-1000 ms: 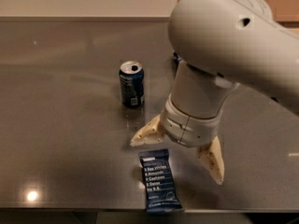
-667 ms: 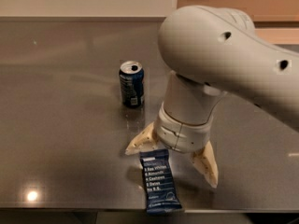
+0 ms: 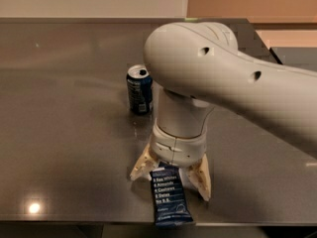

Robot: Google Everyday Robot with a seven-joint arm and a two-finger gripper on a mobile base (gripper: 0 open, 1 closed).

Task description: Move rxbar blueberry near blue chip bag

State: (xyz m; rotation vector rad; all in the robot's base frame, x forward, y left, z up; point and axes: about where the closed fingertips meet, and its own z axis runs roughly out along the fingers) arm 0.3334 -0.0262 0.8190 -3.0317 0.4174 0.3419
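Note:
The rxbar blueberry (image 3: 169, 196) is a small flat navy wrapper with lines of white text. It lies near the table's front edge, its near end reaching that edge. My gripper (image 3: 171, 175) is open and points down over the bar's far end, with one cream finger (image 3: 142, 164) to the left of the bar and the other (image 3: 200, 178) to the right. The jaws straddle the bar's top end and are not closed on it. The blue chip bag is out of view, possibly hidden behind my arm.
A blue soda can (image 3: 139, 89) stands upright on the grey table (image 3: 64, 133), behind and left of the gripper. My large white arm (image 3: 223, 78) covers the right middle of the table. The table's front edge (image 3: 74, 222) runs just below the bar.
The gripper has moved left and toward the front edge. Its fingers now straddle the far end of the bar. The bar and the can have not moved.

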